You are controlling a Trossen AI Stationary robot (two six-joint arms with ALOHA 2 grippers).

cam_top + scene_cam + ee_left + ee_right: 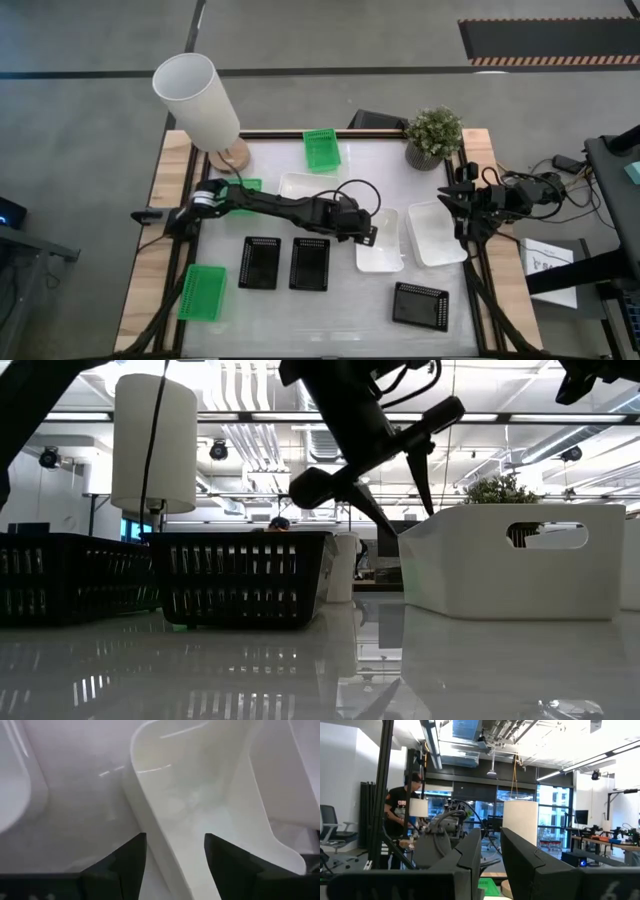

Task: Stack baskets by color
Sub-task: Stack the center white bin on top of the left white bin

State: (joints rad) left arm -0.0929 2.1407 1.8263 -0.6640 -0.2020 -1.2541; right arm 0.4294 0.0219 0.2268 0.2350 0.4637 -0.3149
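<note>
The left gripper [368,232], at the centre of the high view, is held with its fingers spread above the rim of a white basket [381,243]; nothing is gripped. A second white basket [436,233] lies just right of it. These baskets are judged light, stiff and smooth-walled, so one side wall is best pinched. The right gripper [447,194] is parked at the right edge, slightly parted and empty.
</note>
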